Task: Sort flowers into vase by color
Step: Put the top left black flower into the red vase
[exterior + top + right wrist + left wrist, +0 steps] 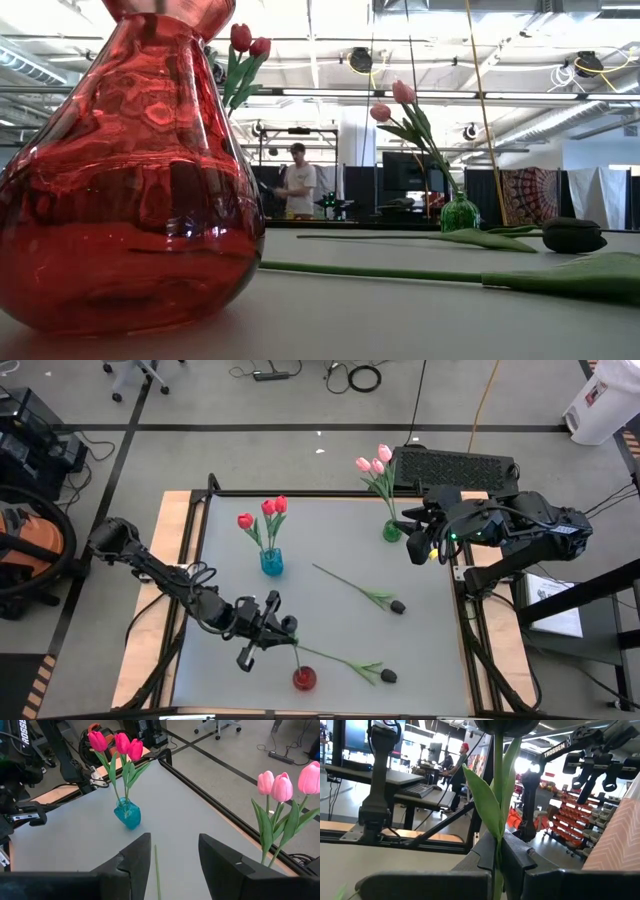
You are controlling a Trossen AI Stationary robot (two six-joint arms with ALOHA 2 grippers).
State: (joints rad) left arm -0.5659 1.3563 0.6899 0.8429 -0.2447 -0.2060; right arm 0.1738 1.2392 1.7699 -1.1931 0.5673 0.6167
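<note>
My left gripper is near the table's front, shut on a black tulip that stands upright in it, just beside the red vase. A thin stem line runs from the fingers toward that vase; whether it ends inside I cannot tell. Two more black tulips lie flat on the table: one mid-table, one right of the red vase. Red tulips stand in the blue vase, pink tulips in the green vase. My right gripper hangs open, high at the far right, with nothing between its fingers. My left gripper pinches the black tulip's stem between its two fingers, just below where the leaf leaves the stem. The fingers lie about level, coming from the table's left, across the stem. The flower stands upright, its dark bud above the fingers.
A dark textured mat lies beyond the table's far right corner. A dark raised frame runs along the table's edges. In the low view the red vase fills the near left; a person stands in the room far behind.
</note>
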